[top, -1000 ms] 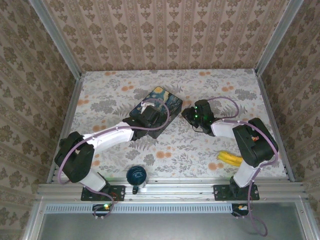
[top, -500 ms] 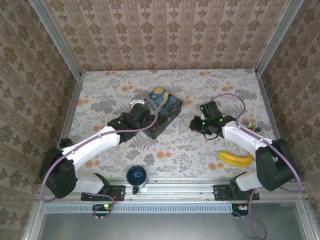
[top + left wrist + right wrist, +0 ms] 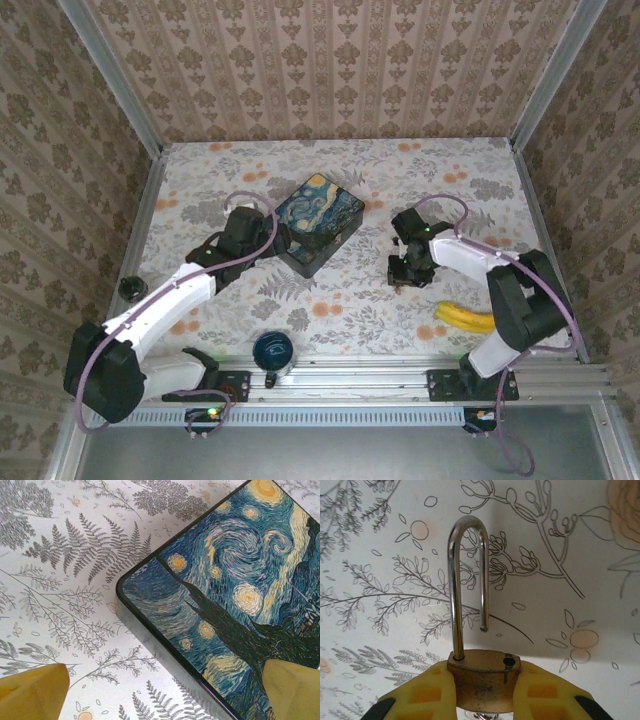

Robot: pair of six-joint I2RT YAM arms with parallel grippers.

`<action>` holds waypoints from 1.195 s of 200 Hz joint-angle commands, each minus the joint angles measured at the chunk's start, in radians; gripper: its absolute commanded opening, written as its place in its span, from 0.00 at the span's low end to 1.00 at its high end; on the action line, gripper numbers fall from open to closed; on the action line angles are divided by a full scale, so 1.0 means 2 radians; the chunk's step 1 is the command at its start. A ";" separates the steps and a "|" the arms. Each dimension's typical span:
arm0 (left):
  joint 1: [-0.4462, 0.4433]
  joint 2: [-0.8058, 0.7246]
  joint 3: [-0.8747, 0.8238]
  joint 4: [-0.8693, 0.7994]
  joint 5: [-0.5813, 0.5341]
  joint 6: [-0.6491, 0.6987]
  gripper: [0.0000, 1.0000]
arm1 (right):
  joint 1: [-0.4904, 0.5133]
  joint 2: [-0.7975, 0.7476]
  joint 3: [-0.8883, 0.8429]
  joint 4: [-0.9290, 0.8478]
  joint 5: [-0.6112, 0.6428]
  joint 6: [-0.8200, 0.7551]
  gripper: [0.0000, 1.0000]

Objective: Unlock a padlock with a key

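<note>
Brass between yellow pads [image 3: 425, 695]: my right jaws are clamped on the body of the padlock [image 3: 482, 680] above the floral counter [image 3: 560, 555], its silvery shackle [image 3: 454, 580] raised with one leg clear of its hole. A glint beneath the body may be the key [image 3: 480, 714], though the right wrist view cuts it off. An uneven squeeze on those smooth flanks could let the lock twist out and drop, spilling any key with it. My left jaws gape, holding nothing, over a corner of the painted tin [image 3: 240, 580]; a careless descent would strike its lid.
</note>
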 commanded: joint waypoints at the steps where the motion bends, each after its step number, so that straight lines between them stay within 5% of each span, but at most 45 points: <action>1: 0.010 0.003 -0.010 0.035 0.046 -0.031 1.00 | 0.009 0.024 0.032 -0.013 0.003 -0.026 0.02; 25: 0.012 0.014 -0.010 0.052 0.059 -0.033 1.00 | 0.015 0.054 0.059 -0.010 0.005 -0.029 0.10; 50: 0.015 0.028 -0.002 0.059 0.067 -0.035 1.00 | 0.019 0.082 0.080 -0.014 0.006 -0.029 0.36; 88: 0.021 0.038 0.001 0.073 0.076 -0.043 1.00 | 0.019 0.077 0.093 -0.034 0.027 -0.024 0.48; 172: 0.029 0.072 0.021 0.065 0.096 -0.034 1.00 | 0.005 0.019 0.182 -0.015 0.041 -0.050 0.52; 239: 0.033 0.100 0.027 0.074 0.117 -0.022 0.93 | -0.009 0.145 0.325 0.044 0.003 -0.062 0.54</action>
